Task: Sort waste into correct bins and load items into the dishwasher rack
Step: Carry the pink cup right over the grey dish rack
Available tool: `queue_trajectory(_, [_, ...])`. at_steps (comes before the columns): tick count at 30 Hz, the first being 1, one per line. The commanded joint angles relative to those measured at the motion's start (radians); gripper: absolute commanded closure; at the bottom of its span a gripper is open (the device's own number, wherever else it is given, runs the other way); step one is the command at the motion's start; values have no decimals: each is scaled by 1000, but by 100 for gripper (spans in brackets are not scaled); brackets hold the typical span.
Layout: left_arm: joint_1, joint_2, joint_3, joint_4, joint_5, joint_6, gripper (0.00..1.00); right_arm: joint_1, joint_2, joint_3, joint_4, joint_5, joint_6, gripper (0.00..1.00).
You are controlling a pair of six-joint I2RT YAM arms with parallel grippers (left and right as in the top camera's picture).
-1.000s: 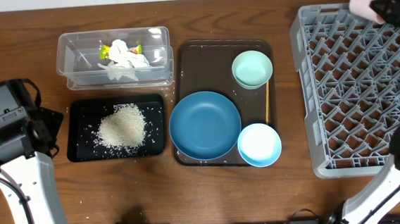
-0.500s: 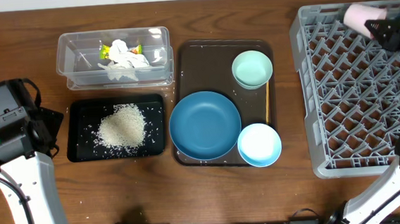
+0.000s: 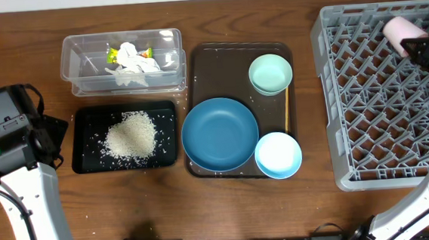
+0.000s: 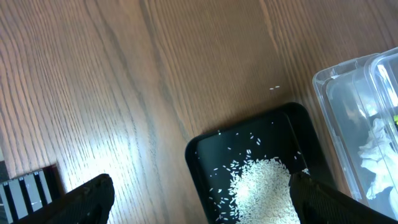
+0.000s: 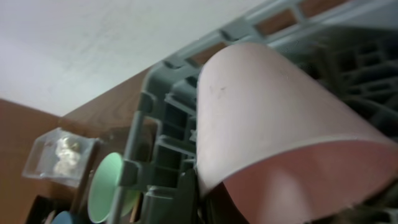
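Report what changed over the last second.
The right hand, shut on the pink cup, carried it from the far edge of the dishwasher rack inward over the pegs. Nothing was grasped or released. The left hand stayed open and still; rice, tissue, blue plate, mint-green bowl and light-blue bowl kept their places.

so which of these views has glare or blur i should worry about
Left wrist: a bright glare patch washes out the table grain left of the black tray. Right wrist: the pink cup sits so close it looks soft, and the clear tub behind is blurred. Overhead: evenly lit and sharp.
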Motion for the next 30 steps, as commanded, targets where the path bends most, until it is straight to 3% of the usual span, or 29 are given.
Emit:
queue_trajectory(1, [4,3,-1,-3,-5,-2,8,-18,-10,-11,-18,101,18,99])
queue_trajectory(13, [4,3,-1,-3,-5,-2,8,-20,-10,-10,-92,242,-23,99])
queue_trajectory(21, [4,3,-1,-3,-5,-2,8,-15,-10,-10,40,-92,36,99])
queue_trajectory(30, [4,3,-1,-3,-5,-2,8,31,-7,-11,87,-10,57,99])
